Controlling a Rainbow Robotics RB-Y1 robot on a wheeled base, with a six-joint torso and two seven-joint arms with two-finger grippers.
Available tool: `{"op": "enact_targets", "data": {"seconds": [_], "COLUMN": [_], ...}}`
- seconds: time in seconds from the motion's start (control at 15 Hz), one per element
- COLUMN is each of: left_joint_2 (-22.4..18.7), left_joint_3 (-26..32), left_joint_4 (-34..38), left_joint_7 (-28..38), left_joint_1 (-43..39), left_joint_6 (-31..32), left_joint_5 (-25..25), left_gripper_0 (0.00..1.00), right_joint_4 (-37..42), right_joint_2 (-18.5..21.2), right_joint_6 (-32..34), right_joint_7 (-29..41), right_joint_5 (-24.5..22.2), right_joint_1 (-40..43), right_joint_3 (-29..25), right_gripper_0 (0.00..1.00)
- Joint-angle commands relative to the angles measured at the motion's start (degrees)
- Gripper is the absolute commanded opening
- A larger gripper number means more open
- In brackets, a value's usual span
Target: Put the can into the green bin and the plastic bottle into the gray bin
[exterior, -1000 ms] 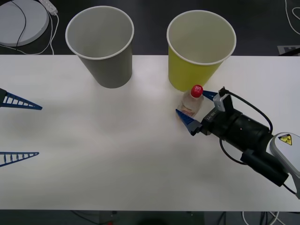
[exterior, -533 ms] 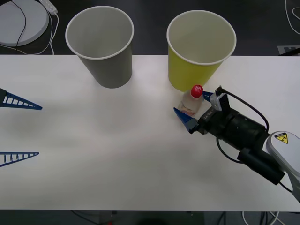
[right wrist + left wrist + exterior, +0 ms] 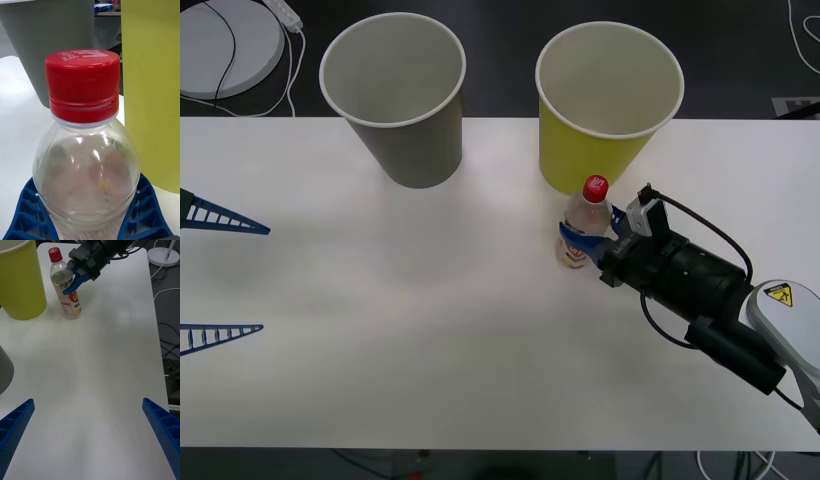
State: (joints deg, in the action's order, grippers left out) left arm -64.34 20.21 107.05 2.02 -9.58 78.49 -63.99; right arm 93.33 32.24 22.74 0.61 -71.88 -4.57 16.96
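Right tool (image 3: pixel 592 240) has the plastic bottle (image 3: pixel 584 222) pinched around its belly, just in front of the green bin (image 3: pixel 608 105)

The bottle stands upright on the white bench (image 3: pixel 430 330), red cap up, the blue fingers (image 3: pixel 144 215) hugging both sides of its body below the shoulder; grabbing it low like that probably stops it from tipping when it gets lifted; it sits just beside the green bin's base, but it belongs in the gray bin (image 3: pixel 395 95), which is well off to the robot's left, so there's a carry across ahead; left tool (image 3: pixel 90 435) is parked at the bench's left edge, fingers spread wide, nothing between them; no can anywhere I can spot.
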Motion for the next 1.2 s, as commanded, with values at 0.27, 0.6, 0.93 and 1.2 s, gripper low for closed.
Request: {"op": "enact_targets", "data": {"seconds": [0.27, 0.6, 0.93, 1.2], "left_joint_2": [0.0, 0.0, 0.0, 0.0], "left_joint_3": [0.0, 0.0, 0.0, 0.0], "left_joint_4": [0.0, 0.0, 0.0, 0.0], "left_joint_7": [0.0, 0.0, 0.0, 0.0], "left_joint_1": [0.0, 0.0, 0.0, 0.0], "left_joint_6": [0.0, 0.0, 0.0, 0.0], "left_joint_5": [0.0, 0.0, 0.0, 0.0], "left_gripper_0": [1.00, 1.00, 1.00, 1.00], "right_joint_4": [1.5, 7.3, 13.7, 17.7], "right_joint_2": [2.4, 6.3, 9.3, 13.6], "right_joint_6": [0.1, 0.1, 0.1, 0.2], "right_joint_7": [-0.1, 0.7, 1.8, 4.2], "right_joint_5": [3.0, 6.1, 7.9, 10.7], "right_joint_1": [1.0, 4.9, 8.8, 10.4], "right_joint_3": [-0.1, -1.4, -3.3, -3.9], "right_gripper_0": [0.00, 0.00, 0.00, 0.00]}}
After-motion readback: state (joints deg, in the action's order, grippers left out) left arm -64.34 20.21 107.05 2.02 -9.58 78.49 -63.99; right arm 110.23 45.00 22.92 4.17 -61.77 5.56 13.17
